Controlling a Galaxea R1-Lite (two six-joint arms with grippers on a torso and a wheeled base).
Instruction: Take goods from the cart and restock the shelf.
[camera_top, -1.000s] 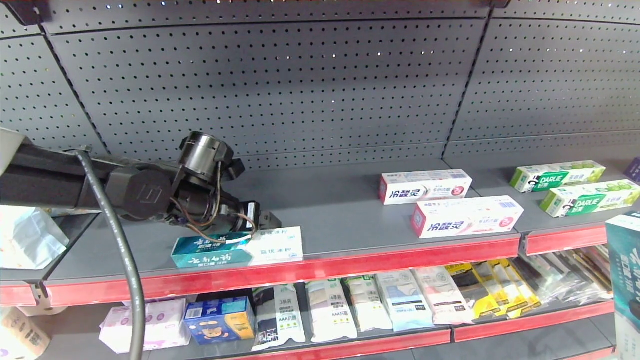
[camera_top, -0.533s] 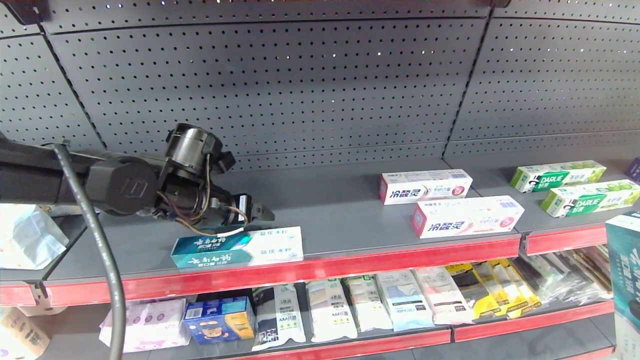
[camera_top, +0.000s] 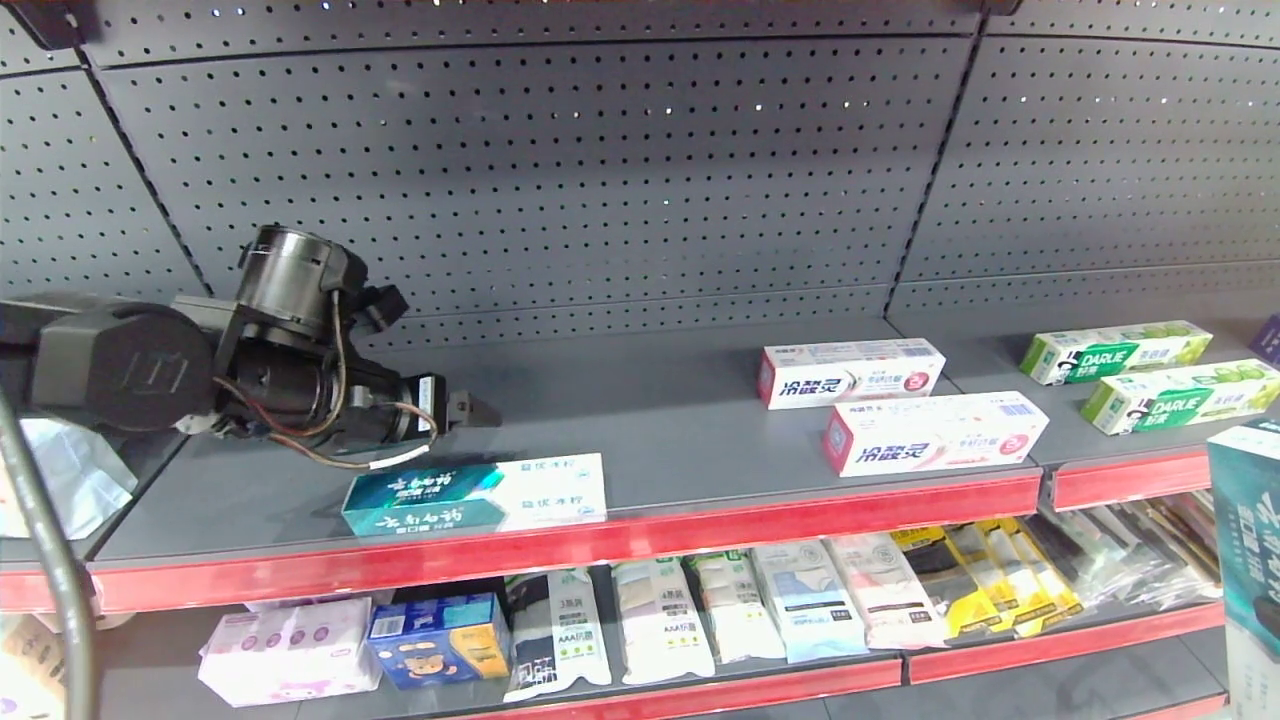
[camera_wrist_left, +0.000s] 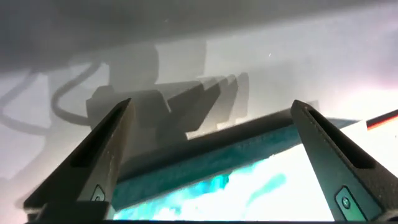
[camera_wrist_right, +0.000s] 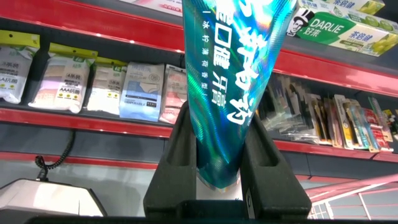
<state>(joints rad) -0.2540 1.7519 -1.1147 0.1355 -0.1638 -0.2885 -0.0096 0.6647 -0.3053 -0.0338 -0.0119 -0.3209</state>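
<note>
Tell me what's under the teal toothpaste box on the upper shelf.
The teal toothpaste box lies flat on the grey shelf; nothing shows between them, though the covered patch is hidden.

The grey shelf (camera_top: 660, 400) is carrying a teal-and-white toothpaste box (camera_top: 475, 495) lying flat at its front left, two red-and-white boxes (camera_top: 935, 432) right of centre, and two green boxes (camera_top: 1115, 351), seemingly on the adjoining section.

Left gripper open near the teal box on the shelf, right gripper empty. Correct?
Not quite. The right gripper is not empty: it is shut on a held teal box, as the right wrist view shows. The rest stands: the left gripper is open near the shelved teal box.
</note>
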